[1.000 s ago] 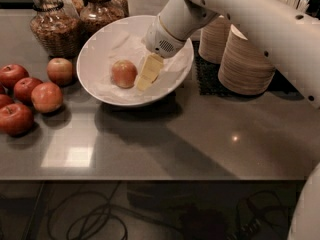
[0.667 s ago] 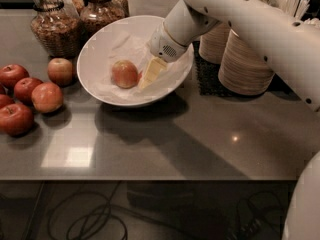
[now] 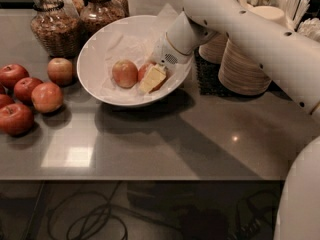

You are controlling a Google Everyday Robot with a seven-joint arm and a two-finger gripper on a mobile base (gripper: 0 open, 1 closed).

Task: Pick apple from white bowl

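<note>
The white bowl [image 3: 105, 91] stands at the middle back of the grey counter, lined with crumpled white paper. Two apples lie in it. The paler yellow-orange apple [image 3: 124, 73] is near the bowl's centre. The deep red apple [image 3: 144, 69] lies just right of it, mostly hidden behind my gripper. My gripper [image 3: 150, 77] reaches down into the bowl from the upper right on the white arm [image 3: 235, 29]. Its pale yellowish tip rests against the red apple.
Several red apples [image 3: 46, 97] lie loose on the counter left of the bowl. Glass jars [image 3: 54, 29] stand behind at the back left. Stacks of tan paper bowls [image 3: 245, 69] on a black mat stand right of the bowl, under the arm.
The gripper has shifted slightly lower in the bowl. The red apple now shows beside its tip; before, only the paler apple was visible.
</note>
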